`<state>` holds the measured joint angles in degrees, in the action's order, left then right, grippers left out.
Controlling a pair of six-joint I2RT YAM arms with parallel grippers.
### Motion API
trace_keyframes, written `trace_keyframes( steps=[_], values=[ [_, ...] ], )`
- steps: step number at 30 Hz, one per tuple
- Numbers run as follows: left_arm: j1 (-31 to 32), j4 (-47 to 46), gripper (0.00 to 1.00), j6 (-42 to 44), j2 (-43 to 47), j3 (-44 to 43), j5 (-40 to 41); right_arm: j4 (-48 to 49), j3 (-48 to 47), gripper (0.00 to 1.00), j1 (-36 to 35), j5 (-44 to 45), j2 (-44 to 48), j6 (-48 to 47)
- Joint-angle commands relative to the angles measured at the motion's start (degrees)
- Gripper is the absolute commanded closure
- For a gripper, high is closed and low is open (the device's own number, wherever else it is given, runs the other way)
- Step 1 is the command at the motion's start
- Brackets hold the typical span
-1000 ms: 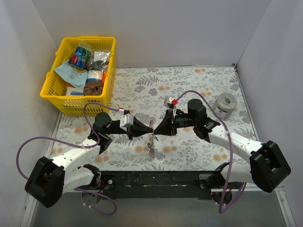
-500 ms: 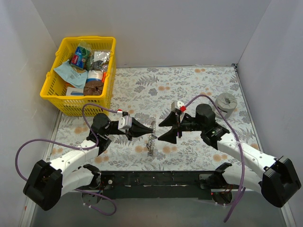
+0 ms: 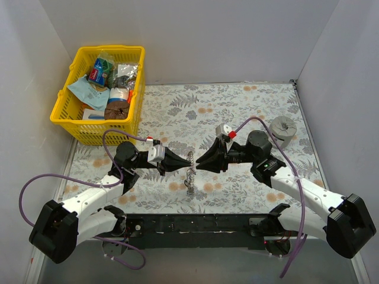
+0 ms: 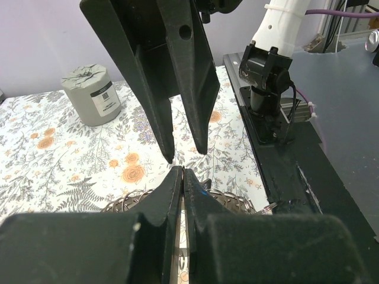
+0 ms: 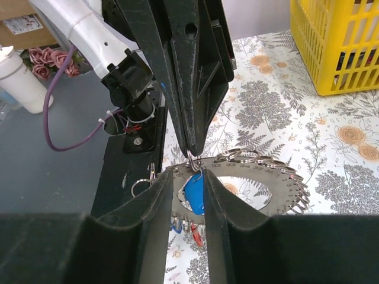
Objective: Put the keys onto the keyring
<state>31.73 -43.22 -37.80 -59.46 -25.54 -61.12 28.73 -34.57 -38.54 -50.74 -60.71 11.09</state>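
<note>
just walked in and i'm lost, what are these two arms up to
The left tool is shut on the rim of the keyring and holds it up. The right tool faces it tip to tip, with its jaws partly open and empty just short of the ring.

My desk [image 3: 237, 106] is covered edge to edge with a pale cloth printed in grey ferns and orange blossoms. At its far left corner sits a yellow plastic basket [image 3: 100, 136], filled with packets [image 3: 89, 89]. Near the far right corner a squat grey cylinder [image 3: 282, 130] stands upright. Along the near edge runs a black rail [image 3: 195, 223], well apart from both.
</note>
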Motion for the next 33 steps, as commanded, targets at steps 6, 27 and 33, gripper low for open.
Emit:
trace_keyframes(
  steps=[6, 27, 33],
  values=[
    [0.3, -1.4, 1.0, 0.3, 0.9, -1.1, -0.6, 4.0, -2.4, 0.7, -2.4, -1.8, -3.7, 0.9],
    [0.2, -1.8, 1.0, -0.3, 1.2, -0.8, -1.0, 4.7, -3.1, 0.85, -2.7, 1.4, -4.8, 1.9],
    [0.2, -0.4, 1.0, 0.3, 1.2, -1.0, -1.1, 3.2, -4.1, 0.99, -2.7, 1.5, -5.5, 1.2]
  ],
)
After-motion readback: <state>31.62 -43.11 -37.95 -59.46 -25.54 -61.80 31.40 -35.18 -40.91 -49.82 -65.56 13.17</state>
